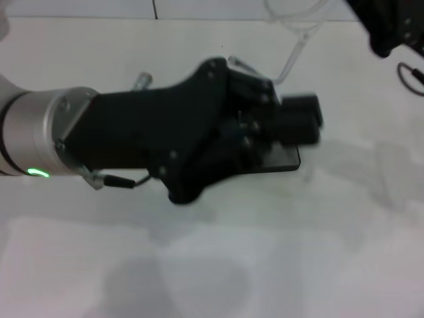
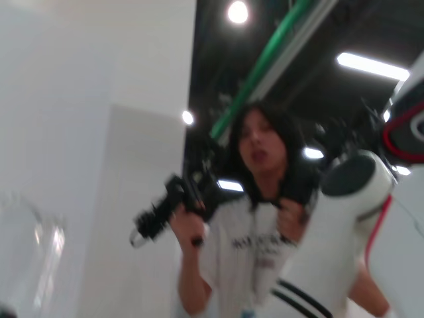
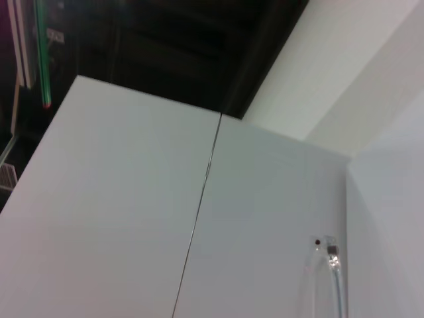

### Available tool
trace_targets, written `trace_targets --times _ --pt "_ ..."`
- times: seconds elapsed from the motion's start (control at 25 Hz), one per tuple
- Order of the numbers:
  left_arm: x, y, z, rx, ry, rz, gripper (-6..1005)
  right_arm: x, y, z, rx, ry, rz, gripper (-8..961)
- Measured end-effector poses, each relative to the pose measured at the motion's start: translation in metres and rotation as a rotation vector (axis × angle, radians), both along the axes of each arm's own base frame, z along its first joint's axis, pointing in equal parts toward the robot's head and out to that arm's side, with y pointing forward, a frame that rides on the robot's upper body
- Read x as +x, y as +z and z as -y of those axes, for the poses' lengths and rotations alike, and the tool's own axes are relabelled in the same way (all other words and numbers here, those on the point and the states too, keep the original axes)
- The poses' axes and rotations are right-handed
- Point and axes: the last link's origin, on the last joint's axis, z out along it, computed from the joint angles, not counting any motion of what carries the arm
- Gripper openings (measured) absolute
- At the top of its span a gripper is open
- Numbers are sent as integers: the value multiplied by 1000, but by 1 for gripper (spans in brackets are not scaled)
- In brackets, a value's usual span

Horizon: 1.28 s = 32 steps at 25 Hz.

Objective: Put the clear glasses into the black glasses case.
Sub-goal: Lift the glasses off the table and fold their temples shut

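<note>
Left gripper [image 1: 298, 119] is being held at frame centre in the head view, directly over the black glasses case [image 1: 281, 159], which is being mostly covered, only a flat edge showing beneath; the jaws are nearly together. The clear glasses [image 1: 295, 30] are being seen at the upper centre, raised beside the right gripper [image 1: 391, 26] in the upper right corner, jaws likewise nearly together. A white table [image 1: 212, 265] is being used as the work surface.

left gripper [image 1: 298, 122] over black glasses case [image 1: 281, 159] | clear glasses [image 1: 295, 30] behind (raised)
</note>
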Motion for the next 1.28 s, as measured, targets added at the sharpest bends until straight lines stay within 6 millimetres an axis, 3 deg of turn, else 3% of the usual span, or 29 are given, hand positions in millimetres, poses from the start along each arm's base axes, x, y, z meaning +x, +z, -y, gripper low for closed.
trace_targets --times 0.28,0.64,0.88,1.28 --pt "-5 4 -8 31 61 51 57 -3 -22 -1 -38 -12 98 107" --pt "-13 0 -20 83 171 47 57 -9 -35 -1 -69 7 157 108" --pt "-20 -2 -24 98 223 36 56 -8 -35 -2 -60 -8 158 108" --pt "-17 -4 -19 69 163 18 57 -6 -34 -4 -43 -30 141 107"
